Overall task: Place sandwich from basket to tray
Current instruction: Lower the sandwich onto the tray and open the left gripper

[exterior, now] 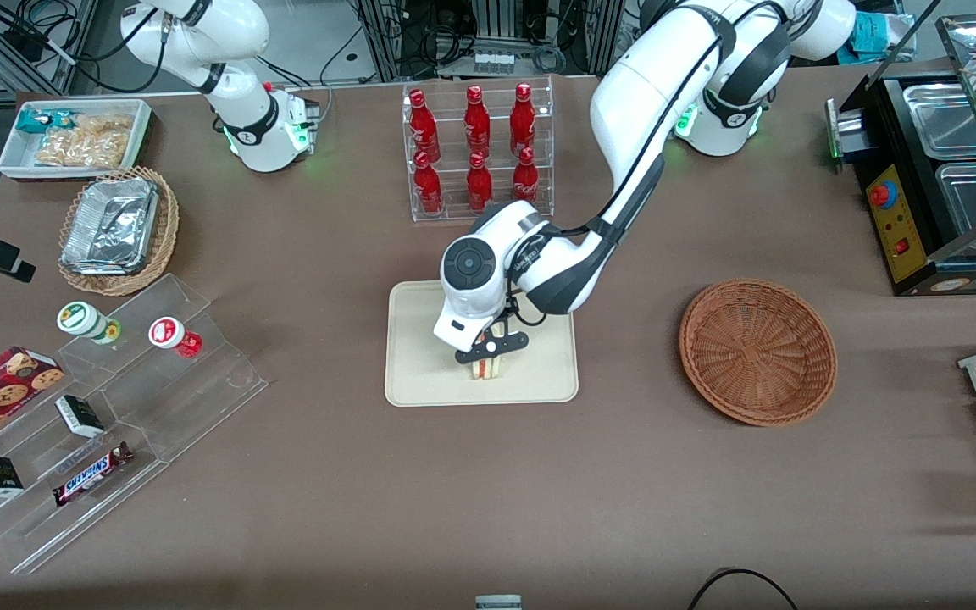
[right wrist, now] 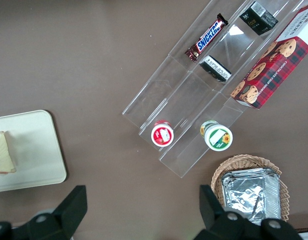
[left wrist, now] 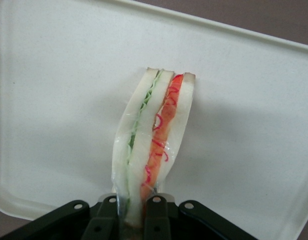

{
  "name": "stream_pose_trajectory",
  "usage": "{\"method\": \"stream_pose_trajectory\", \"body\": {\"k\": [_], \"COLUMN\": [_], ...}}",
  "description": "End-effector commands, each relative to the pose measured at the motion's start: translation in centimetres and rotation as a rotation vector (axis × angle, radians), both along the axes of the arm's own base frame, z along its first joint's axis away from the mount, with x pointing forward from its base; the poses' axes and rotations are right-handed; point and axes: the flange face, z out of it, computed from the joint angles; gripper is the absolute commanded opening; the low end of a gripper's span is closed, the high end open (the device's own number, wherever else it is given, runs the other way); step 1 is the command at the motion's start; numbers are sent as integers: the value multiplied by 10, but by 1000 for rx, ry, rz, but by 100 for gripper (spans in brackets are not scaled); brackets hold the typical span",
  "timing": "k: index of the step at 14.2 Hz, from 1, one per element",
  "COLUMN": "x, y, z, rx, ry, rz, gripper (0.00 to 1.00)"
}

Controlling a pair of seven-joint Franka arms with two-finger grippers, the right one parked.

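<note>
While the sandwich (exterior: pixel 490 365) hangs low over the tray (exterior: pixel 420 373), the gripper (exterior: pixel 490 346) is clamped on its bread faces, one finger (left wrist: pixel 110 216) on the lettuce side and the other on the tomato side, as the left wrist view shows. The wedge sits over the part of the tray nearer the front camera, roughly midway along its length, with bare cream surface on every side of it. The basket (exterior: pixel 757 350) lies empty, well apart toward the working arm's end of the table. Whether the bread's lower edge already touches the tray cannot be told from these views. The step in hand looks like the set-down, and doing it well probably means easing straight down until the wedge bears on the tray, then parting the fingers slowly and evenly so neither slice sticks and drags. The soft bread bows between the fingers, so a quick release or a sideways lift could tip the wedge or pull the layers apart; a straight upward retreat seems safest.
</note>
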Motion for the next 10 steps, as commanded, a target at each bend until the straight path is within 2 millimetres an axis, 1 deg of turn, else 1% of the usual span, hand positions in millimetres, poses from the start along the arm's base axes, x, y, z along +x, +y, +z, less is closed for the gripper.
{"method": "stream_pose_trajectory", "body": {"k": [1,2,3,5,7,8,9,10], "x": [-2,-1,-2,0,2,2,-2,2], "y": [-12,-13,-13,-12,-11,-5,1,12], "z": [7,10,13,25,46,64,77,89], "rx": [-13,-18,-18,-22,-30,-14,24,72], "ry": [-10,-16,-18,-30,-57,-59,-36,-50], "rz": [14,15,10,9,2,-3,-19,-58], "gripper": [35,89,100,100,100,100,100,100]}}
